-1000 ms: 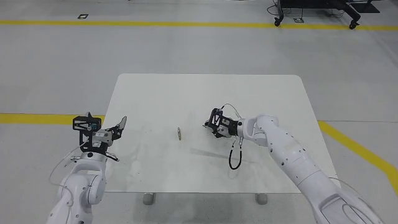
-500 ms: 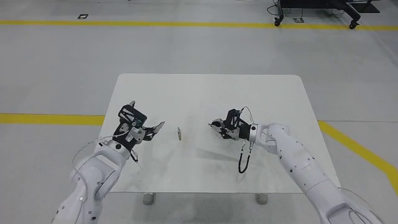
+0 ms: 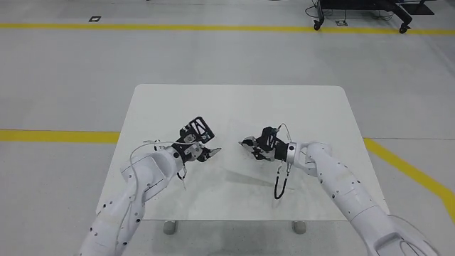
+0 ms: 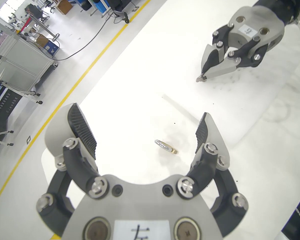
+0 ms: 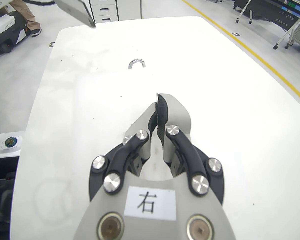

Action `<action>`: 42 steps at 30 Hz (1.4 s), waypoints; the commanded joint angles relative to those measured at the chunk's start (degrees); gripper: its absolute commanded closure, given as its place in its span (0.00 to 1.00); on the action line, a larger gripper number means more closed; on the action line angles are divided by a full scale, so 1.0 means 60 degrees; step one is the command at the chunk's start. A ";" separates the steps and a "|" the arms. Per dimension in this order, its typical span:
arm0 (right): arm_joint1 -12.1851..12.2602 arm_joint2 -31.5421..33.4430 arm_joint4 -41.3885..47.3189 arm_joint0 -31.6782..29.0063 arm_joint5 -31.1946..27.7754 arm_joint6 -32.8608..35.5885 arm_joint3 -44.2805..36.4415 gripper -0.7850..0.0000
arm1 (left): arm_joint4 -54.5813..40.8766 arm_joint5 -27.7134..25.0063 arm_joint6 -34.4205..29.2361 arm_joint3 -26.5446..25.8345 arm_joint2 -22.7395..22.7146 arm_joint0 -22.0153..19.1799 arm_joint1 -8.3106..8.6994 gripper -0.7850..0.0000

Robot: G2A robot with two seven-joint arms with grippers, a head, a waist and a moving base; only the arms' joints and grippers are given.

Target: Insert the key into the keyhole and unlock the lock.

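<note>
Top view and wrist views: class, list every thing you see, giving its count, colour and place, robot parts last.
table: one, white, under both arms
lock: one, silver and brass, on the table near its middle
key: one, silvery, its tip poking out between shut fingertips above the table
floor lines: two, yellow, one beyond the table, one passing under it
left gripper: one, grey and black, open, over the lock
right gripper: one, grey and black, shut on the key, facing the left gripper

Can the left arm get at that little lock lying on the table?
Probably yes. The left gripper is open right above the lock, which lies alone on the table; nothing stands between them. The right gripper, shut on the key, sits off to the side.
</note>
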 commanded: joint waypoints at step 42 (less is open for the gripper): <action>0.0570 -0.1032 0.1660 0.0487 -0.1285 -0.4580 0.1612 1.00 | -0.2056 0.1967 0.0282 -0.0067 -0.1101 0.0256 -0.0207 0.00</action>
